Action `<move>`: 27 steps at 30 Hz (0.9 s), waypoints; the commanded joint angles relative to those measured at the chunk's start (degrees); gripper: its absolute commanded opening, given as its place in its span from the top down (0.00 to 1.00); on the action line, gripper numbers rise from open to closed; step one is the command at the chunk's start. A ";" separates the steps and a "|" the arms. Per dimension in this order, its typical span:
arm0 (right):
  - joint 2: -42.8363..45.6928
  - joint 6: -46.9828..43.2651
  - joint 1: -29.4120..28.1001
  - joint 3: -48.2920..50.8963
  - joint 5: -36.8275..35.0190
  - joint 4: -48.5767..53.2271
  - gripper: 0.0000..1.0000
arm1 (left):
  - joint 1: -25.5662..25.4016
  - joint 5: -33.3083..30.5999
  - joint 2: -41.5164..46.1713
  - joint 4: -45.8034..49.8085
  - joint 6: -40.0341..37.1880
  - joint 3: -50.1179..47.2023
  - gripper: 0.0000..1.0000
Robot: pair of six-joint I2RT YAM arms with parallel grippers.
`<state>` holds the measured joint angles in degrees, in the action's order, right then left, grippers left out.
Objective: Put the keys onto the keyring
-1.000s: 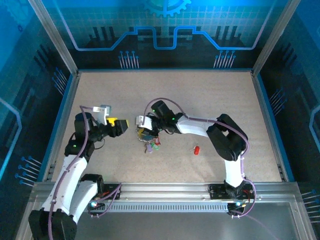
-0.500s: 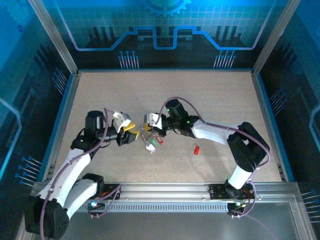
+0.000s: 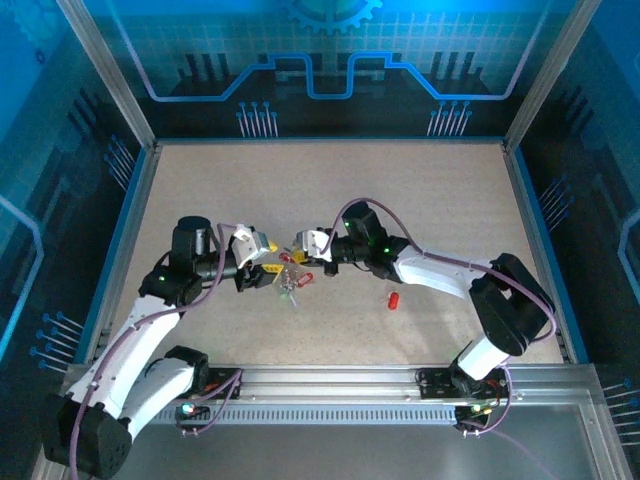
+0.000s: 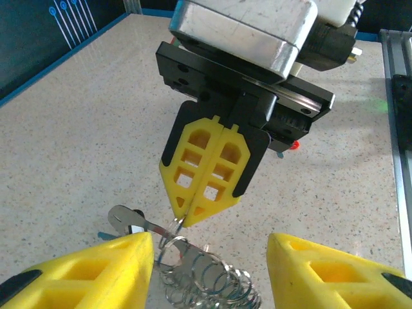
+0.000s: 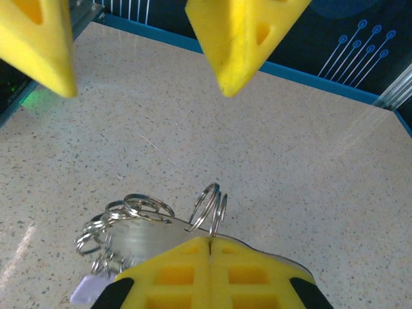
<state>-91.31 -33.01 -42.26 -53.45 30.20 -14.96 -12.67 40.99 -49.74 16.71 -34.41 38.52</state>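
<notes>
The keyring shows as a bunch of silvery wire rings (image 4: pixel 206 277) on a flat metal tab (image 4: pixel 125 219). My right gripper (image 5: pixel 210 239) is shut on one upright ring (image 5: pixel 209 203) of that bunch and holds it well above the table. My left gripper (image 4: pixel 209 239) is open and faces the right one, with its yellow fingers either side of the bunch. Its left finger (image 4: pixel 96 270) is close against the rings. Keys with red and green heads (image 3: pixel 292 283) hang under the bunch between the two grippers. A plain red cylinder (image 3: pixel 393 299) lies alone to the right.
The speckled tabletop (image 3: pixel 330 190) is bounded by a blue rim and dark walls. The right arm's forearm (image 3: pixel 430 270) stretches across the middle right, just behind the red cylinder. A metal rail (image 3: pixel 330 380) runs along the near edge.
My left gripper has moved right up to the bunch and narrowed its jaws. The right gripper has lifted the bunch higher, its arm stretching out.
</notes>
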 commanded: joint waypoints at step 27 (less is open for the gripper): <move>7.55 1.40 1.16 2.74 1.08 -6.58 1.00 | 0.10 3.39 -4.31 -5.46 4.74 -1.43 0.42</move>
<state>-85.32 -32.29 -41.91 -51.05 30.13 -19.38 -12.60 42.44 -53.93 11.66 -27.75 36.99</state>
